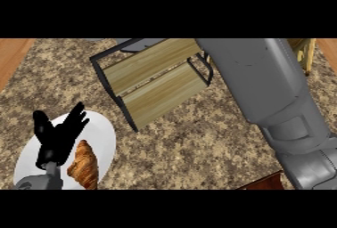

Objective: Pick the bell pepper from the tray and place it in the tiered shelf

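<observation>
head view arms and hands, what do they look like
The left hand is black with slim fingers, on a short grey wrist piece. The right forearm is a broad, smooth grey shell in jointed segments, with a seam near the wrist. No cables or markings show. The right hand is out of view.

A speckled brown-and-beige stone counter [197,147] fills nearly the whole view. Bare wood strips (warm orange-brown) [13,55] show past its left and right edges, and a dark reddish wooden piece [266,183] sits at its near right edge.
</observation>
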Robot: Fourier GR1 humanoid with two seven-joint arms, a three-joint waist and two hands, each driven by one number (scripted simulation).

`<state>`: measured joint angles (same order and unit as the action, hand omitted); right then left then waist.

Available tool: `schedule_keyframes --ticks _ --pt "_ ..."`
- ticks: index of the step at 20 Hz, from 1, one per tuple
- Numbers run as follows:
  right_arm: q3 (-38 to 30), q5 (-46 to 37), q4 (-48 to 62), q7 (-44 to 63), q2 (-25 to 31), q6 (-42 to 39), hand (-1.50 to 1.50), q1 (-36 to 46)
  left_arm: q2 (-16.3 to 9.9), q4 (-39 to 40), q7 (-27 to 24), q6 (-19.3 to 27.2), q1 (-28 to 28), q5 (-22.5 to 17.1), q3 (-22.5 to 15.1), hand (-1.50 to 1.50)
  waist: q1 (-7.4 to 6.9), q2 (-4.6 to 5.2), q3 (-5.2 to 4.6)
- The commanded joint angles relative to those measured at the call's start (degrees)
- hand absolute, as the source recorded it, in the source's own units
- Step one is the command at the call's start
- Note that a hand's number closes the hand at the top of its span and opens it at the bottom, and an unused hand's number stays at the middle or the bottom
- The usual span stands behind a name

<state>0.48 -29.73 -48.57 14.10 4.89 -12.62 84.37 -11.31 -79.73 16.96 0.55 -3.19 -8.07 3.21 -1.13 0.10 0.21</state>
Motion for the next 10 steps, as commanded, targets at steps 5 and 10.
schedule_keyframes --ticks 5,10 --pt "-1.02 -1.98 9.63 -5.94 0.57 1.52 1.50 4.38 1.76 3.30 2.02 1.41 -3.57 1.60 -1.09 0.00 -0.17 0.44 -0.28" --pt "-6.53 2.17 6.70 -0.32 0.02 3.54 1.50 2.80 1.44 2.94 -0.82 -0.09 0.38 1.04 -0.20 0.00 0.29 0.12 -0.25"
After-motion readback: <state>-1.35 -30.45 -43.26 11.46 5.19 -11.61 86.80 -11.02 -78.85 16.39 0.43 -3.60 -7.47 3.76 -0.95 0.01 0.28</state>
